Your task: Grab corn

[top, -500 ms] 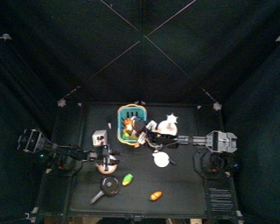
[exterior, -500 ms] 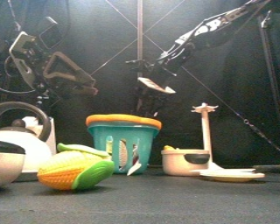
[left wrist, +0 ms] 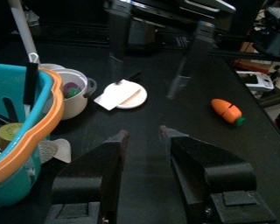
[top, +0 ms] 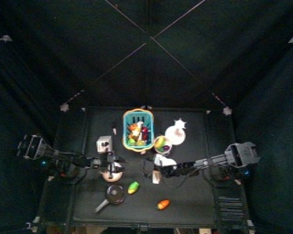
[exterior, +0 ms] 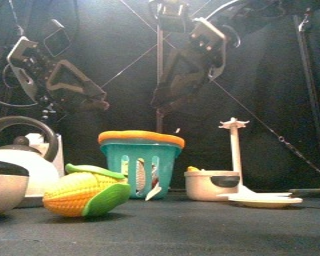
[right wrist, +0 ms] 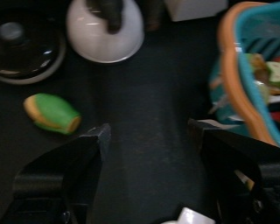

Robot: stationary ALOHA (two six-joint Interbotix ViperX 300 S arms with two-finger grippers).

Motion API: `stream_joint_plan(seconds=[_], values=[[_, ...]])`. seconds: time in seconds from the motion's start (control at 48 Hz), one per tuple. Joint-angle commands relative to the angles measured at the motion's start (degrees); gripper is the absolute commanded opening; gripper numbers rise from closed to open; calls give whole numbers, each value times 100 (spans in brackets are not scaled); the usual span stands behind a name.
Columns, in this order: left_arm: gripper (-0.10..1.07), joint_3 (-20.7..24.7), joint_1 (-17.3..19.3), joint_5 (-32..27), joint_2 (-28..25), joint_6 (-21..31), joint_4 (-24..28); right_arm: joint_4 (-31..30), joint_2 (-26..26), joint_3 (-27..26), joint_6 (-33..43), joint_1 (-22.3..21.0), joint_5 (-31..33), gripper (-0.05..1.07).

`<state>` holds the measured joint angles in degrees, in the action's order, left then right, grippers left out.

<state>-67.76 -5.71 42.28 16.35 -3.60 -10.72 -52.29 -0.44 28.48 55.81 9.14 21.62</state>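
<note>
The corn (top: 133, 187) is a yellow-green oblong piece lying near the table's front, beside the small black pan (top: 114, 194). It stands large in the front view (exterior: 85, 195) and shows in the right wrist view (right wrist: 52, 113). My right gripper (top: 160, 164) is open and empty, in the air over the table's middle, to the right of and behind the corn; its jaws (right wrist: 149, 129) stand wide apart. It hangs high in the front view (exterior: 187, 72). My left gripper (top: 92, 166) is open and empty at the left (left wrist: 143, 144).
A teal basket (top: 138, 129) of toys stands at the back middle. A white kettle (right wrist: 105, 31) stands next to the pan (right wrist: 20, 44). A small orange piece (top: 163, 204) lies at the front. A white plate (left wrist: 122, 94) and a stand (exterior: 234, 150) are at the right.
My right arm has swung forward from the basket's right edge toward the table's middle and front, closer to the corn. The left arm has not moved, but the white piece my right gripper held now lies on the white plate.
</note>
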Motion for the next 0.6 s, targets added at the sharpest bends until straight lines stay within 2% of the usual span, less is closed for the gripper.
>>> stream_joint_plan(seconds=[0.0, 0.167, 0.292, 0.438, 0.583], values=[[76, 44, -9, -35, 123, 9, 0, -9, -88, 53, 26, 343, -35, 100], [76, 35, -9, -158, 185, 18, 0, 343, -211, 211, 35, 1037, 105, 100], [76, 35, -9, -158, 185, 18, 0, 659, -229, 229, 18, 1362, 229, 100], [76, 18, -9, -185, 185, 26, 0, 615, 53, 79, 53, 1380, 185, 100], [76, -9, -70, -492, 193, 35, -9, 237, 536, -246, 18, 1292, 53, 100]])
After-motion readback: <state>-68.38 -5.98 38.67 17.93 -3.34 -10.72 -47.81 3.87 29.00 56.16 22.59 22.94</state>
